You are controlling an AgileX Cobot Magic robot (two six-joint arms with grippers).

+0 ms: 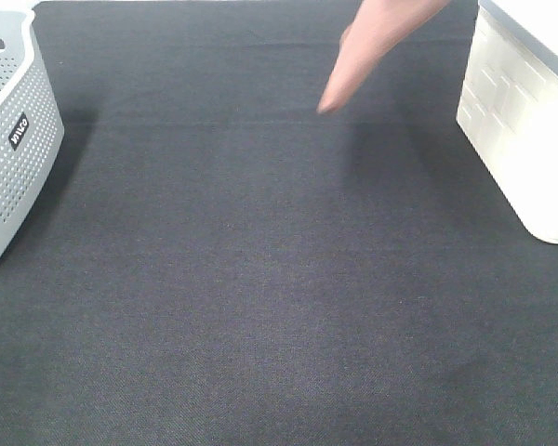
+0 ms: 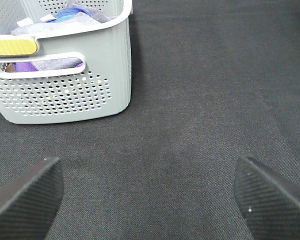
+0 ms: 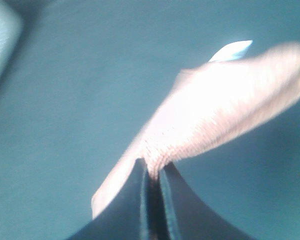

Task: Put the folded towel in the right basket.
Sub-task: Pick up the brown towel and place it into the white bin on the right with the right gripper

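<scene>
In the exterior high view the pink towel [image 1: 372,46] hangs down from the top edge of the frame, right of centre. It narrows to a tip that points down and to the left over the dark desk [image 1: 260,297]. Whether that tip touches the desk cannot be told. The towel is outside the right basket [image 1: 525,139], a white basket with a block-patterned wall that stands at the upper right of the frame; bare desk shows between the two. At the left edge of the frame stands the left basket [image 1: 14,177], grey and perforated, with a small dark label on its wall. Neither arm shows in this view. The right wrist view is blurred, yet it shows the right gripper [image 3: 154,175] with its two dark fingers pressed close together, pinching a fold of the towel [image 3: 215,115]; the cloth spreads away from the grip, and a small white tag [image 3: 232,50] sticks out at its far edge. The left wrist view shows the left gripper [image 2: 150,195] spread wide, its two dark fingertips far apart over the desk with nothing between them. Beyond it stands the left basket [image 2: 65,100], with purple, blue and grey cloths [image 2: 65,15] inside, seen over the rim and through the handle slot, and a yellow strip on the rim.
</scene>
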